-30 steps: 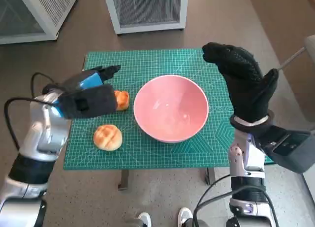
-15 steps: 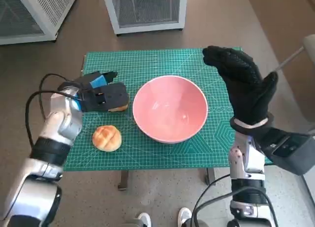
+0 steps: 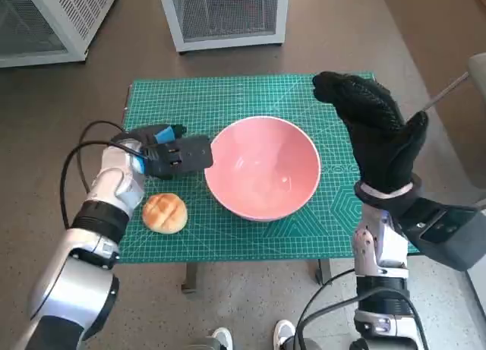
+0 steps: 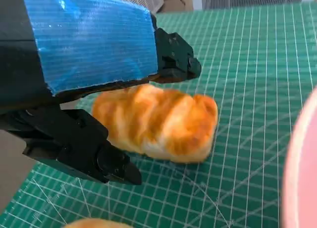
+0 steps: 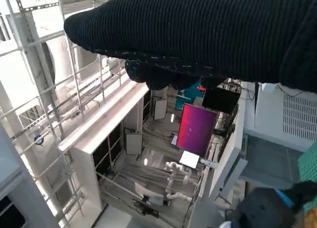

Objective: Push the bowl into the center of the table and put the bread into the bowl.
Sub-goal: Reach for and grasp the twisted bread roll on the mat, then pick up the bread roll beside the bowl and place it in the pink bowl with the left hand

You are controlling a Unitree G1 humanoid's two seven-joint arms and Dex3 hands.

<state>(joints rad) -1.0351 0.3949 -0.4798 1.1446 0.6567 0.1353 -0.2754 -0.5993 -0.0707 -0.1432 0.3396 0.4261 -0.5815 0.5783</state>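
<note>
The bowl (image 3: 263, 166) is seen at the mat's (image 3: 228, 99) middle. A loaf (image 4: 158, 122) near the left edge is straddled by the left hand (image 3: 173, 153); whether it is grasped cannot be told. The right hand (image 3: 373, 130) is raised, released, fingers apart. A bun (image 3: 165, 212) lies near the front-left corner.

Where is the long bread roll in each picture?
Head view: the long bread roll is almost hidden under the left hand, beside the pink bowl.
Left wrist view: roll mid-picture, between the fingers.
Right wrist view: cannot tell.
Shared landmark: green mat.
</note>
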